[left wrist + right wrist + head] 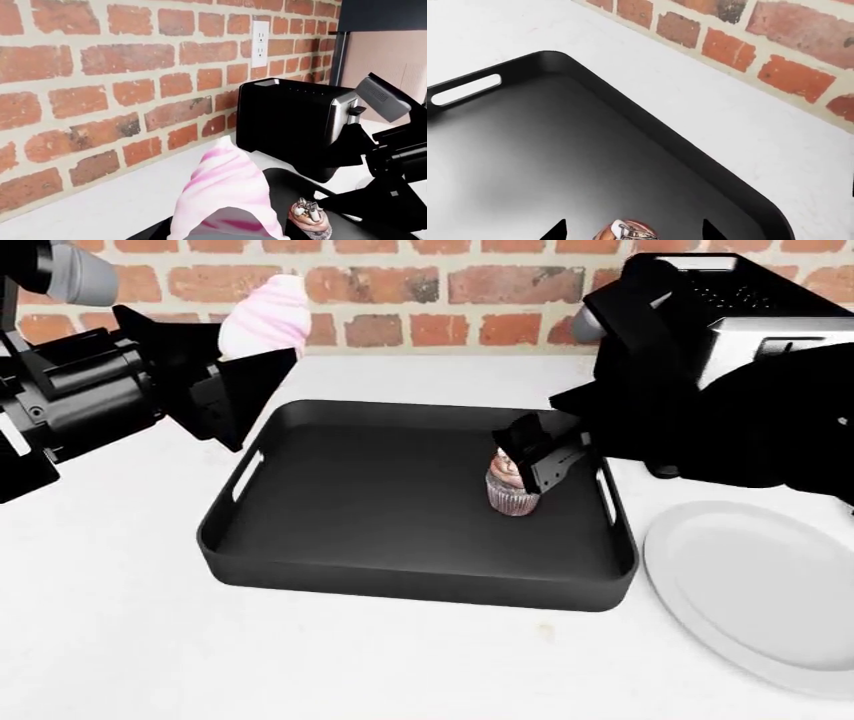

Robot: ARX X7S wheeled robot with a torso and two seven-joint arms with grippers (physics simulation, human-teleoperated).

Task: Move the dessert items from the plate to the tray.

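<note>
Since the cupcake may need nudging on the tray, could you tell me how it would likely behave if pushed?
The cupcake stands upright on the flat tray, so a low push would probably slide it. Its frosted top looks wider than its base, so a high push might tip it. The frosting likely smears easily.

Ahead of you runs a red brick wall with pale mortar joints point(400, 280), meeting a plain matte white countertop point(120, 640) that fills part of your foreground. A white two-socket electrical outlet plate point(260, 44) is set into the brick. Beside it on the counter sits a glossy black toaster with a brushed silver end panel point(293, 125). Light falls soft and even, with only faint shadows.
</note>
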